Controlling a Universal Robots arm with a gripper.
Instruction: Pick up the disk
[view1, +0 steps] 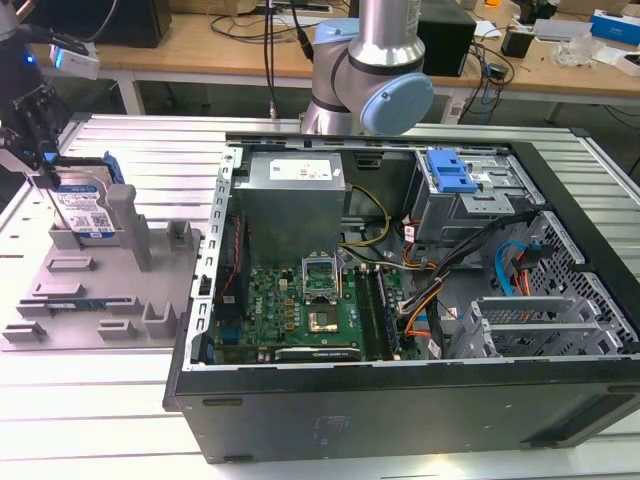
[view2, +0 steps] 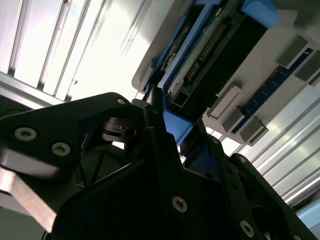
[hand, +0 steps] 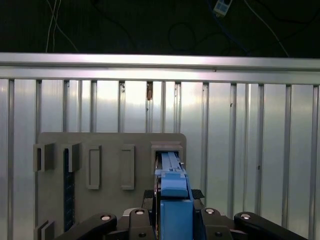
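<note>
looking over my feeds from the biggest thing down: the ribbed aluminium tabletop (view1: 120, 400) carries an open black computer tower case (view1: 400, 300) lying on its side, with a grey metal power supply box (view1: 292, 200) and a green motherboard (view1: 300, 310) inside. towards the exterior view's left sits the flat grey plastic fixture plate (view1: 90, 300) with its upright slots, seen from above in the first wrist view (hand: 110, 145).

standing on edge in the far slot of that plate is the disk (view1: 85, 210), the flat silver-grey hard drive with a white-and-blue label and a blue plastic rail (hand: 174, 185) along its edge. my black two-fingered tool (view1: 45, 175) is down over the top of it. in the second wrist view the fingers (view2: 160, 135) sit against either side of the blue rail, so i judge the tool clamped on the disk (view2: 210, 50), though the contact itself is partly hidden.

i read this as the grasp step, with the drive not yet lifted out of its slot. a lift from here calls for a straight pull along the slot, since any tilt could jam the rail against the walls.
</note>
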